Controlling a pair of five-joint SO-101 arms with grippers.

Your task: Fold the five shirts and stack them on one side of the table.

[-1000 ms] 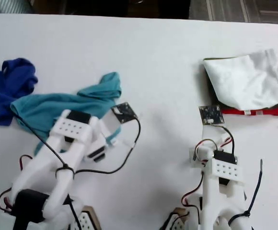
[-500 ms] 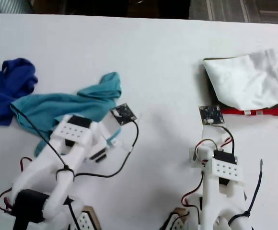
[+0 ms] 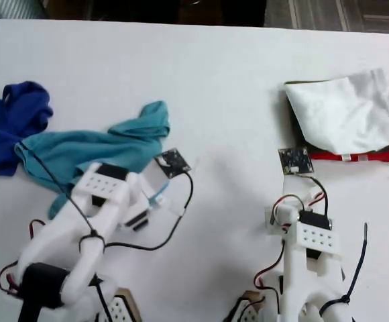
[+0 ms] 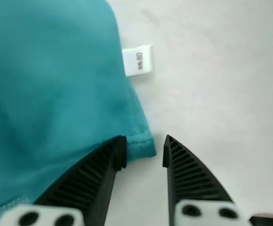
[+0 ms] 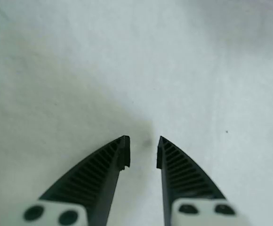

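Observation:
A crumpled teal shirt (image 3: 94,151) lies left of the table's middle, partly over a blue shirt (image 3: 10,121) at the far left. My left gripper (image 4: 142,148) is open at the teal shirt's (image 4: 52,84) near right corner, with the hem corner lying between its fingertips and a white label (image 4: 138,60) just beyond. At the right side, a folded white shirt (image 3: 345,111) tops a stack with a red shirt (image 3: 362,156) and a dark one beneath. My right gripper (image 5: 143,149) is slightly open over bare table, a little in front of that stack.
The white table (image 3: 221,80) has free room across its middle and back. Both arm bases and their loose cables (image 3: 174,221) occupy the near edge.
The left arm has drawn back slightly toward the near edge, but the teal shirt has stayed where it was. The right arm has not moved.

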